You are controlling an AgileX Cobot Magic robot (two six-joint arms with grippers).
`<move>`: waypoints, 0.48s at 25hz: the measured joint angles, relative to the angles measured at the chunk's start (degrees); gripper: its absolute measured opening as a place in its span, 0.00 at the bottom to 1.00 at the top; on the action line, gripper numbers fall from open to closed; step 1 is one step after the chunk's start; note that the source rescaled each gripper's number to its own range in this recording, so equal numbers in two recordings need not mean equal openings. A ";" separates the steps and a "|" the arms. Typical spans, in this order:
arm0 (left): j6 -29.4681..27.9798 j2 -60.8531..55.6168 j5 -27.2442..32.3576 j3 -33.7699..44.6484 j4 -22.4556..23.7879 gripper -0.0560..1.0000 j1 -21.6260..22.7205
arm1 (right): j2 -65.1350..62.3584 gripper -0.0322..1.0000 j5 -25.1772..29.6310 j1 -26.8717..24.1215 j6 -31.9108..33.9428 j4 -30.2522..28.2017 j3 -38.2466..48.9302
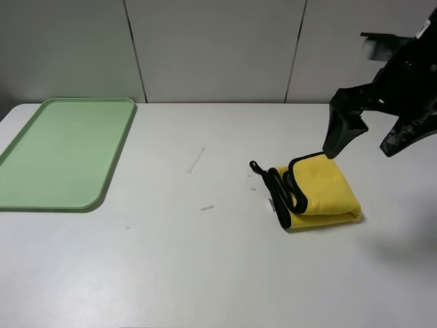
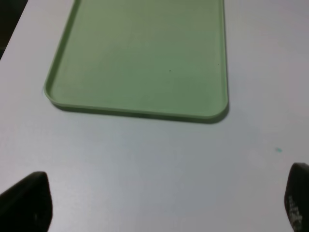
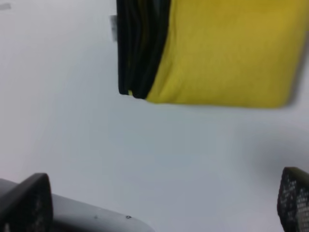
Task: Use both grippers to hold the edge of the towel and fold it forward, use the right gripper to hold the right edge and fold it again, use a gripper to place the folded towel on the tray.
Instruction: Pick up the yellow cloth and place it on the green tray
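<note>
Bulky black right gripper (image 1: 362, 145) is hovering, jaws wide open and empty, high above the table in front of folded yellow plush towel (image 1: 317, 191).

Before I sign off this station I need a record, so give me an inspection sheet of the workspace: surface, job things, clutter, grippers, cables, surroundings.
Surface: white table, with a faint teal spot near the front.
Job's things: towel folded, lying on the table right of centre, black edges stacked on its left side; tray at far left, nothing on it.
Clutter: two small pale scraps between tray and towel.
Grippers: right gripper open, high above the table off the towel's near edge, holding nothing; left gripper open, over bare table near the tray.
Cables: nothing seen.
Surroundings: grey panelled wall behind the table.
</note>
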 joint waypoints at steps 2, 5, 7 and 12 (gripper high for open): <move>0.00 0.00 0.00 0.00 0.00 0.96 0.00 | -3.50 1.00 0.06 0.00 0.00 -0.33 0.00; 0.00 0.00 0.00 0.00 0.00 0.96 0.00 | -8.76 1.00 0.12 0.00 0.00 -0.45 0.00; 0.00 0.00 0.00 0.00 0.00 0.96 0.00 | -12.95 1.00 0.18 0.00 0.00 -0.52 0.00; 0.00 0.00 0.00 0.00 0.00 0.96 0.00 | -23.18 1.00 0.35 0.00 0.00 -0.62 0.05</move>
